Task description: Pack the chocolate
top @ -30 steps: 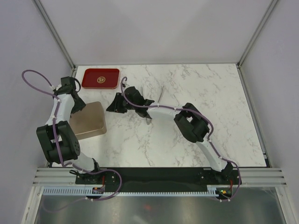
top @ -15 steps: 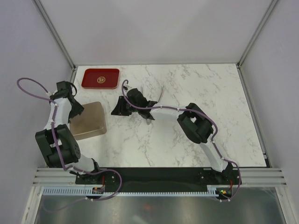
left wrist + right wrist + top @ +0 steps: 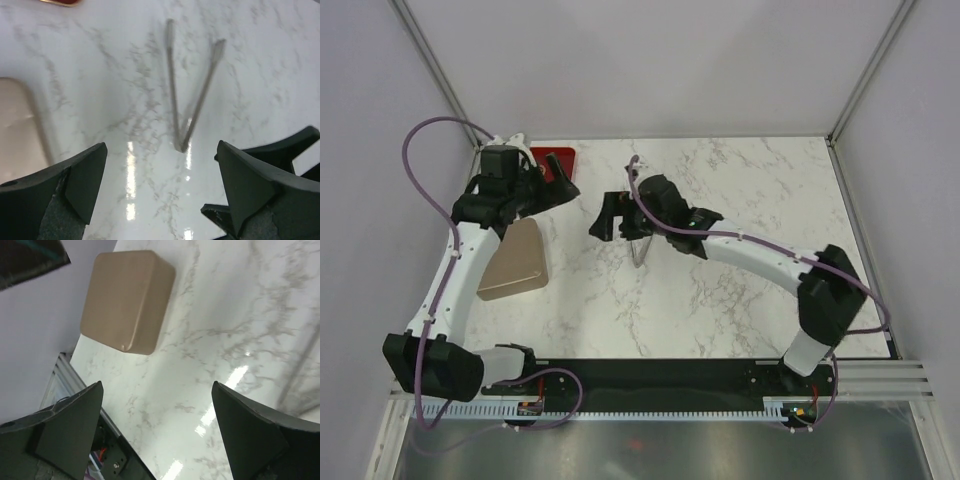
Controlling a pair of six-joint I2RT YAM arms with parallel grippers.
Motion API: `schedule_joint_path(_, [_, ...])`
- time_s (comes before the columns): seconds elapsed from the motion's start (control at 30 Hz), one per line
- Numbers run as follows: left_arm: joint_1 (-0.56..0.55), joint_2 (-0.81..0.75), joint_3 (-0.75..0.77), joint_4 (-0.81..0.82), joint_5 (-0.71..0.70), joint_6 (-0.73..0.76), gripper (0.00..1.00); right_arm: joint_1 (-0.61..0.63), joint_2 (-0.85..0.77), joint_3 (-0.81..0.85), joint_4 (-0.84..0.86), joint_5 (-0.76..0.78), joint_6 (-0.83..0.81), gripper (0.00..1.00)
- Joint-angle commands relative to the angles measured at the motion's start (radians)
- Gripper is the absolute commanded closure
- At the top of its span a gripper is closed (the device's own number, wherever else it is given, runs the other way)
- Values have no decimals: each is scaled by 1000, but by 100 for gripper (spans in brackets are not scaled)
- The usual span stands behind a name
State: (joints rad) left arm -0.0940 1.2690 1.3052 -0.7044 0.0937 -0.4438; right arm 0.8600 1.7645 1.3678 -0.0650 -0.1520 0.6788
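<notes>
white marble table (image 3: 750, 200) fills the top view. left arm (image 3: 455, 270) runs up the 9 o'clock side. right arm (image 3: 760, 255) sweeps in from 5 o'clock toward the middle.

tan box lid (image 3: 515, 265) lies flat at 9 o'clock on the table, one edge under the left arm. red tray (image 3: 561, 160) sits in the 11 o'clock corner, mostly covered by the left wrist.

left gripper (image 3: 160, 150) has its fingers spread wide, nothing between them, bare marble below. metal tongs (image 3: 181, 141) lie on the table at its 12 o'clock in a v, joint toward the gripper, tips apart. in its wrist view a lid corner shows at 9 o'clock and a sliver of tray at 11 o'clock.

right gripper (image 3: 156, 387) is also spread wide and holds nothing, off the table. the lid is at its 11 o'clock, well apart.

chocolate: no piece can be made out in any view, so cannot tell where it lies relative to either gripper.
</notes>
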Motion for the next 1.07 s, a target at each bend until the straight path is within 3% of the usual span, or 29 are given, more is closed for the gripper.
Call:
schedule_joint_path(0.0, [-108, -72, -29, 109, 286, 31, 0, -27, -206, -77, -149, 187, -73, 2])
schedule_joint_path(0.3, [-191, -255, -201, 385, 557, 4, 0, -38, -664, -220, -375, 658, -53, 2])
schedule_joint_path(0.43, [-193, -302, -242, 405, 561, 19, 0, -38, -805, -214, -409, 727, -65, 2])
schedule_joint_path(0.83, [-191, -344, -219, 405, 483, 19, 0, -38, -852, -239, -472, 773, -88, 2])
schedule_joint_path(1.03, [-191, -315, -224, 503, 503, -58, 0, -38, -847, -245, -467, 798, -81, 2])
